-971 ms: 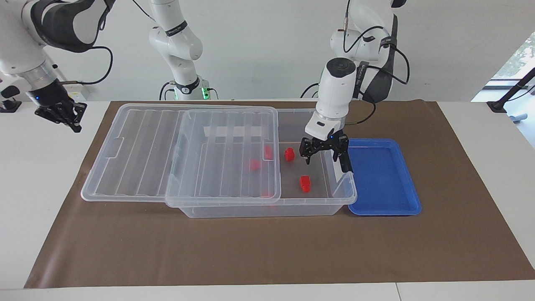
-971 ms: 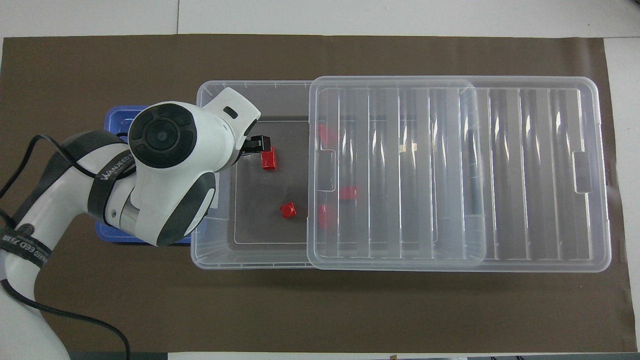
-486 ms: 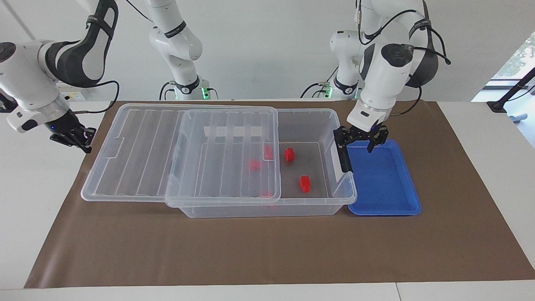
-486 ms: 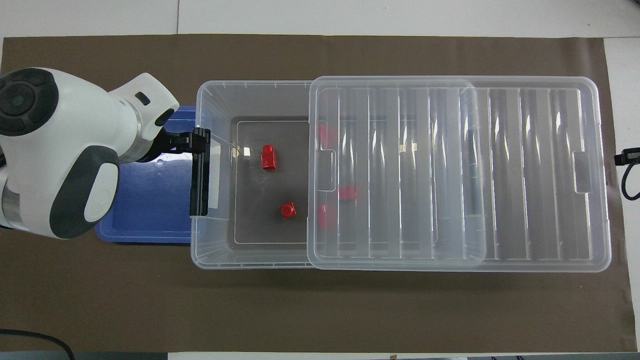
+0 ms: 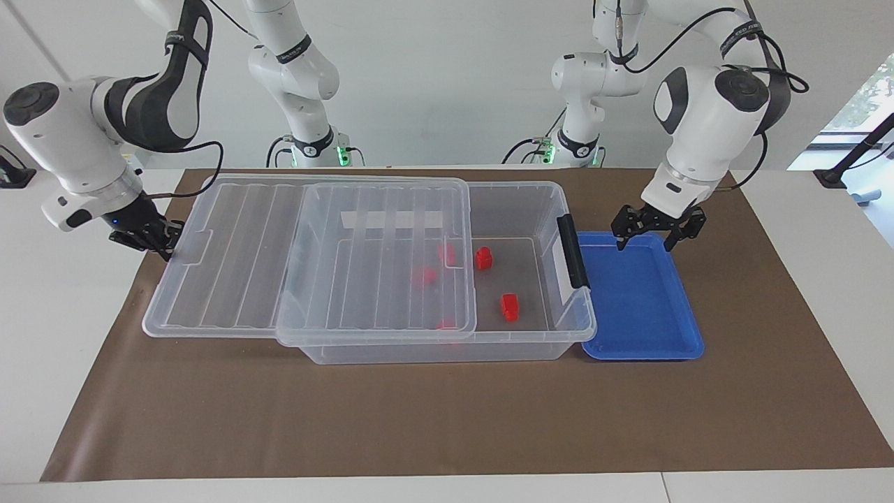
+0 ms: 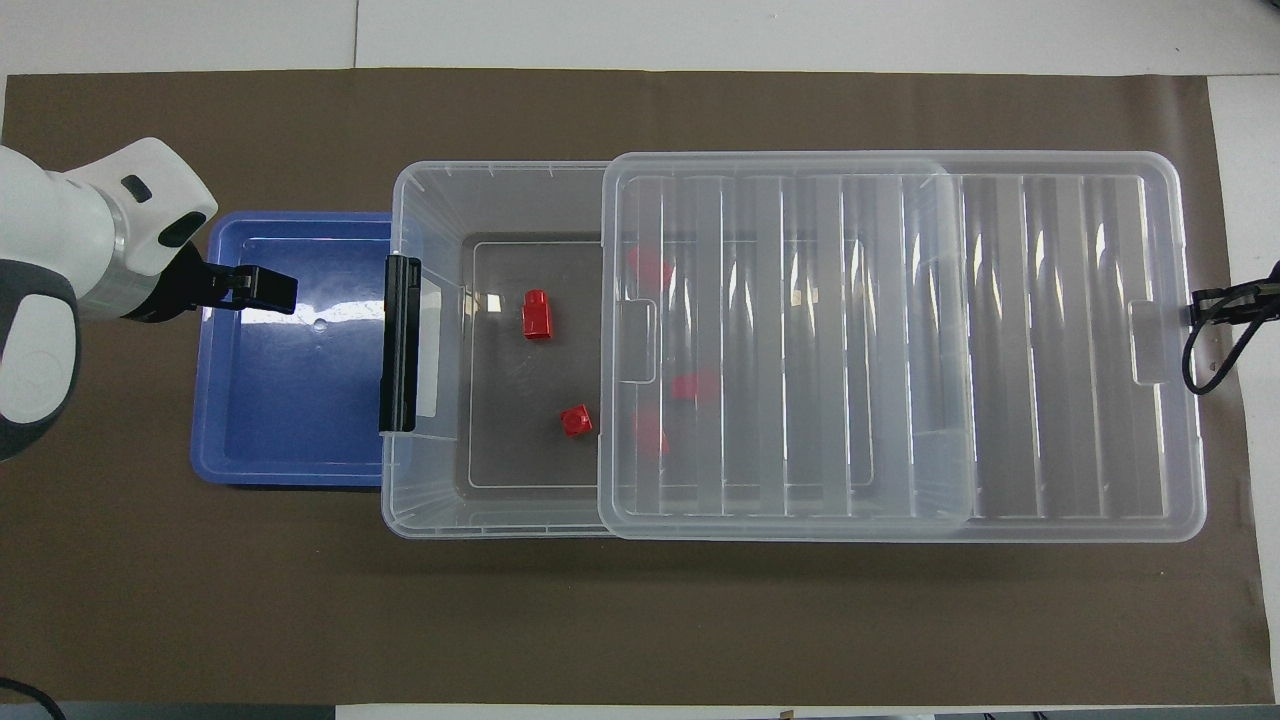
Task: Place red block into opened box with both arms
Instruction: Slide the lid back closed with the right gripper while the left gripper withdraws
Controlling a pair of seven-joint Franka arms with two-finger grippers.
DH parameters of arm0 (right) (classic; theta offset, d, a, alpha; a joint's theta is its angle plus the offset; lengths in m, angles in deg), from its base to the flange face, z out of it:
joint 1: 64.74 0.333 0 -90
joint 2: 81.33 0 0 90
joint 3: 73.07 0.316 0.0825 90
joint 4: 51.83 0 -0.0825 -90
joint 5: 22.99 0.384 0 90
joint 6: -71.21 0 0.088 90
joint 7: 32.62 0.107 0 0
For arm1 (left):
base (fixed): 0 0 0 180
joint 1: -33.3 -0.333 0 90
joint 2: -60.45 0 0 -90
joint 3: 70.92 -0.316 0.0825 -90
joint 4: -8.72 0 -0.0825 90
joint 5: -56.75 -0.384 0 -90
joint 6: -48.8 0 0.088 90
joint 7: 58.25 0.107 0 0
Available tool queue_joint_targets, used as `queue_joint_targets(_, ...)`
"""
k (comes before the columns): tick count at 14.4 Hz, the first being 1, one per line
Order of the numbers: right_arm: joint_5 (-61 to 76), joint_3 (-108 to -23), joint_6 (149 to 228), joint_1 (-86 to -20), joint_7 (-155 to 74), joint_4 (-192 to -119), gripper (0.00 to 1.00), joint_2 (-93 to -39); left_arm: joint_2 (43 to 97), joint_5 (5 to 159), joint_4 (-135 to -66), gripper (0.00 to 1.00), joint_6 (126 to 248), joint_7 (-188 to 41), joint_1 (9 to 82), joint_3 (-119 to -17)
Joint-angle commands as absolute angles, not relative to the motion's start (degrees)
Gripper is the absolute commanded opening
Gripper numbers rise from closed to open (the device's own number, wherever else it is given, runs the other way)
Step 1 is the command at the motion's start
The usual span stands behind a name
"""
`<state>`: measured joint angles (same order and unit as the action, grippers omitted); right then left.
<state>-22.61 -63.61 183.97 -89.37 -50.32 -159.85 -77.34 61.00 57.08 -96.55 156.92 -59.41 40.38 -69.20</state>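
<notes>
Several red blocks lie on the floor of the clear box (image 5: 517, 187) (image 6: 480, 170). Two sit in its uncovered part, one (image 5: 483, 258) (image 6: 537, 315) nearer to the robots than the other (image 5: 510, 307) (image 6: 576, 421). More show blurred under the ribbed lid (image 5: 279, 244) (image 6: 1000, 340), which covers most of the box and overhangs the right arm's end. My left gripper (image 5: 658, 232) (image 6: 265, 288) hangs open and empty over the blue tray. My right gripper (image 5: 150, 236) (image 6: 1215, 305) is shut, low against the lid's end rim.
The shallow blue tray (image 5: 642, 307) (image 6: 290, 400) lies empty beside the box at the left arm's end. The box's black latch (image 5: 573, 260) (image 6: 400, 355) stands between tray and opening. Brown paper (image 5: 447, 419) covers the table.
My left gripper left the box and crossed the latch end to above the blue tray. My right gripper came down to the lid's end, and the lid slid slightly toward the left arm's end.
</notes>
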Motion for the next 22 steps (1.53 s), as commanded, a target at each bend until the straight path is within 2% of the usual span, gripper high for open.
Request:
queue_joint_targets(1,-22.38,-62.62,184.76,-87.78,-47.66,-161.52,0.0,-78.69,60.1,58.25,-92.99,1.0,151.04,-55.88,38.23,-69.07)
queue_joint_targets(5,-22.38,-62.61,184.59,-83.82,-41.51,-161.52,0.0,-78.78,60.8,58.16,-86.49,1.0,144.27,-55.09,37.96,-69.16)
queue_joint_targets(9,-22.38,-62.53,184.59,-80.48,-36.76,-161.52,0.0,-78.86,60.98,58.16,-83.05,1.0,139.95,-54.82,36.99,-69.16)
queue_joint_targets(22,-22.38,-62.53,184.59,-73.09,-26.03,-161.52,0.0,-79.04,59.31,58.25,-86.29,1.0,140.3,-51.74,35.59,-69.33)
